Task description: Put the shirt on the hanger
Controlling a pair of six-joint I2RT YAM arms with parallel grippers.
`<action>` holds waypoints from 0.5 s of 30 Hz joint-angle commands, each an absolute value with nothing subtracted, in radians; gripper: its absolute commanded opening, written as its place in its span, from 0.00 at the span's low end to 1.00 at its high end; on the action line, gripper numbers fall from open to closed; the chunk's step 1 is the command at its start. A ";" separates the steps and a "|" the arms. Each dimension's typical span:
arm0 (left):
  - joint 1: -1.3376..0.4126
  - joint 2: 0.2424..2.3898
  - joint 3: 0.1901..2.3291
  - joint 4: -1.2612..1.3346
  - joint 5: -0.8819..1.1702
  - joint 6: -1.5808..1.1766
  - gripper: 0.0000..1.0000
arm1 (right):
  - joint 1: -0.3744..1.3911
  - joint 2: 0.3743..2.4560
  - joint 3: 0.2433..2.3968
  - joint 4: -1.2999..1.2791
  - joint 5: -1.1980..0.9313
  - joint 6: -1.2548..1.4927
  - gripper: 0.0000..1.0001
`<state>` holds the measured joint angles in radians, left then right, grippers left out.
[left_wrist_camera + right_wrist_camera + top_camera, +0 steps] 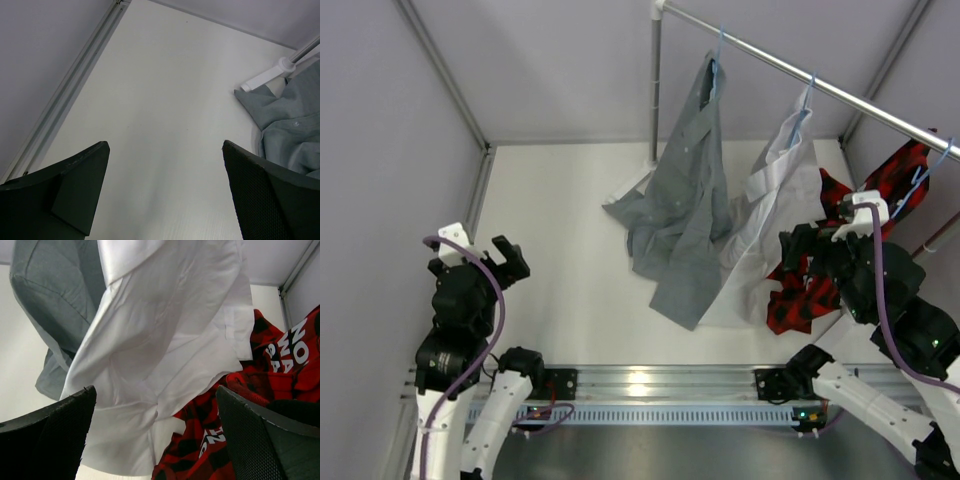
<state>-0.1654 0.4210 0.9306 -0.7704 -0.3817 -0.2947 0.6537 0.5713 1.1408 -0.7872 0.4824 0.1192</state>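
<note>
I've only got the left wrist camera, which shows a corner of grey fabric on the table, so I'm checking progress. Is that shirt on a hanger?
Observer: Yes. The grey shirt hangs from a light-blue hanger hooked on the rail, and its lower part lies on the table.
Operator: And where is the right gripper?
Observer: The right gripper is open and empty. It faces a white shirt that hangs beside the grey one, with a red-and-black garment just to the right.
</note>
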 commanded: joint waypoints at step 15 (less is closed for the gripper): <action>-0.167 0.302 0.758 -0.634 -0.288 -0.267 0.98 | 0.664 0.454 0.977 -0.677 0.589 0.109 0.99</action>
<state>-0.1665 0.2993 0.7685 -0.7109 -0.3107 -0.2733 0.6537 0.4755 0.9947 -0.7540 0.5541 0.1219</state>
